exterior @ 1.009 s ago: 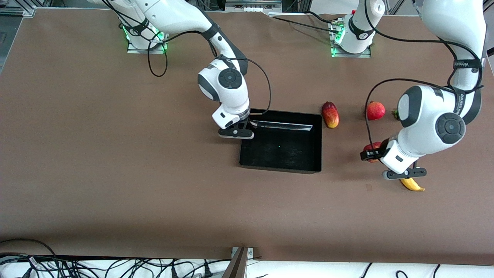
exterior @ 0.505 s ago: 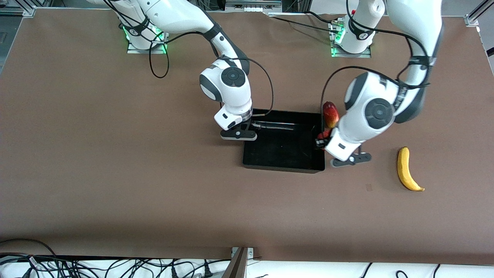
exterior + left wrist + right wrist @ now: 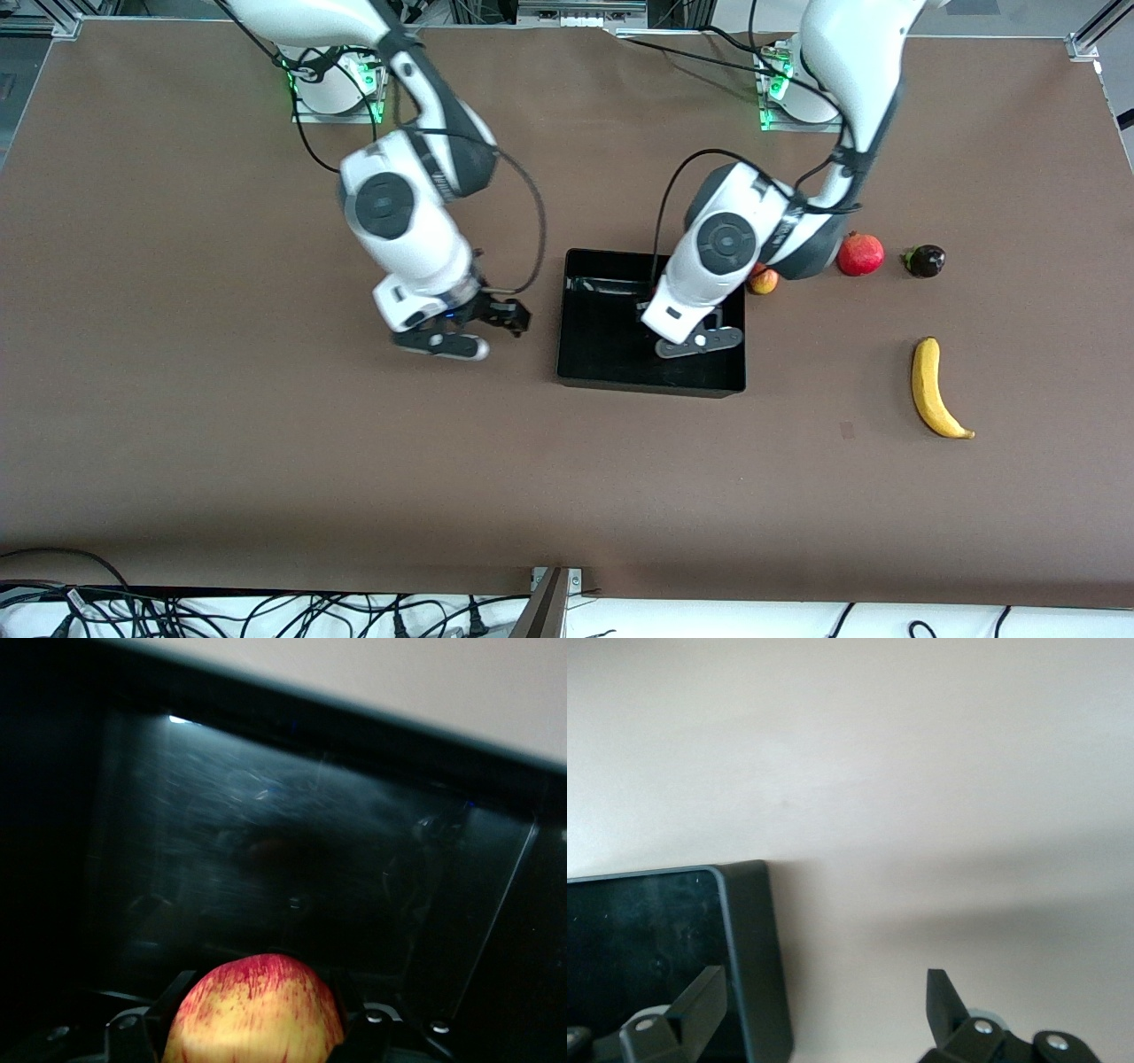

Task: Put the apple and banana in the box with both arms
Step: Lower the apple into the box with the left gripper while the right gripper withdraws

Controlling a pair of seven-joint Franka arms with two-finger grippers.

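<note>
Fingers (image 3: 691, 1005) of the right gripper (image 3: 824, 1010) stood spread wide w/ nothing between them, over bare table just beside the box (image 3: 576, 354), at the box's wall toward the right arm's end; in the right wrist view one finger overlapped the box's corner wall (image 3: 749, 939), the other hung over tabletop. In the front view the right gripper (image 3: 500, 319) showed as a dark shape just clear of the box.

Left gripper (image 3: 642, 310) was over the box interior, partly closed on the apple (image 3: 254, 1010). Left wrist view showed the apple, red streaks over yellow, seated between the dark fingers (image 3: 133, 1028), w/ the box's glossy black floor (image 3: 292, 859) under it. In the front view the apple itself was hidden under the left arm's wrist.

Banana (image 3: 935, 388) lay on the table toward the left arm's end, well apart from the box and nearer the front camera than the other fruit there. Pomegranate (image 3: 860, 254) and a small dark fruit (image 3: 925, 260) sat beside each other, farther from the camera than the banana. Mango (image 3: 763, 281) was mostly covered by the left arm, just beside the box's corner. Table (image 3: 221, 461) was brown.
</note>
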